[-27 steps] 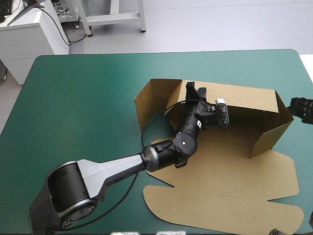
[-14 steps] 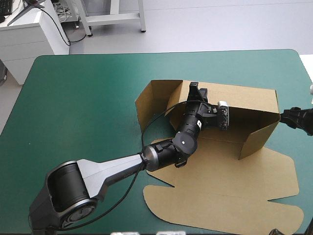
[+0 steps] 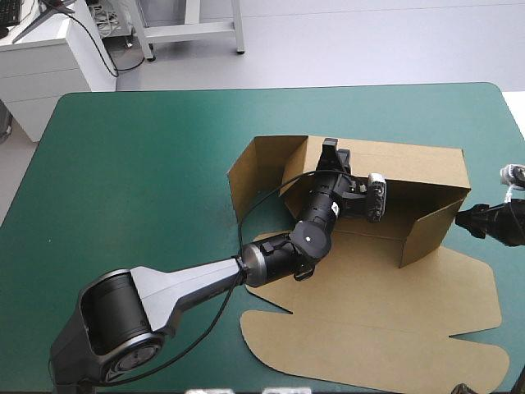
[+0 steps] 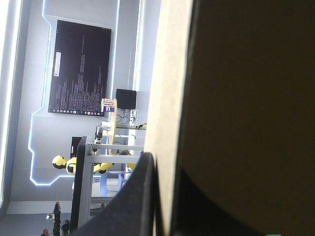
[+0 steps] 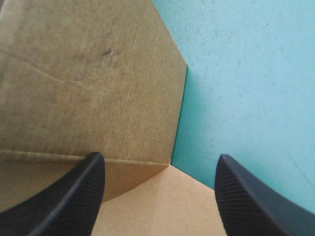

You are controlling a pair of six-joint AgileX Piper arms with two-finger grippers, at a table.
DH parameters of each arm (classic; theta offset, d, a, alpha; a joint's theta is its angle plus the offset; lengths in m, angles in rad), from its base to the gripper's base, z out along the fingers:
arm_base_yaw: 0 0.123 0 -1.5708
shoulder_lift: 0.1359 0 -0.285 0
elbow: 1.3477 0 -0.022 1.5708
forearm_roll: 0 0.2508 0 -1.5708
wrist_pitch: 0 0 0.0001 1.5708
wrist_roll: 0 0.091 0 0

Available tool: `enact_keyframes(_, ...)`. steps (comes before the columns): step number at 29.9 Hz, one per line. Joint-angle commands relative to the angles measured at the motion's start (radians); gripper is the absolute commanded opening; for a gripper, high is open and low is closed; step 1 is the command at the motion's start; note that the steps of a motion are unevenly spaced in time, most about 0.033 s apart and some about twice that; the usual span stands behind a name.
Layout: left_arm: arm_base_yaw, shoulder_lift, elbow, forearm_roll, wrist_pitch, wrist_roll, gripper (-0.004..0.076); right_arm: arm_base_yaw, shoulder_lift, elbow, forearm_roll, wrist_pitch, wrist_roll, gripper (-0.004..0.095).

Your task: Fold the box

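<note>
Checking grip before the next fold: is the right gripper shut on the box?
No: the right gripper is open, fingers wide apart, the box just ahead.

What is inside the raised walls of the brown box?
Inside the box, only the left gripper shows, shut on the far wall's top edge. Its arm covers part of the floor, so what lies under it cannot be seen.

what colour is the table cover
The table cover is teal-green, clearest in the high view.

We are in a robotics lab: a robot arm reaches over a teal-green tabletop, with a white cabinet and grey floor beyond.
</note>
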Motion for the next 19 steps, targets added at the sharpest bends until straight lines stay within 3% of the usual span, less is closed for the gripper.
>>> enact_keyframes(1, -0.005, -0.044, -0.018, -0.022, -0.033, -0.014, -0.0008, 0.002, -0.030, -0.017, 0.080, 0.045, -0.080, 0.0599)
enact_keyframes(14, -0.005, -0.044, -0.018, -0.022, -0.035, -0.014, -0.0008, 0.002, -0.030, -0.022, 0.076, 0.103, -0.161, 0.0599)
enact_keyframes(19, -0.005, -0.044, -0.018, -0.022, -0.035, -0.014, -0.0008, 0.002, -0.030, -0.022, 0.096, 0.050, -0.231, 0.0599)
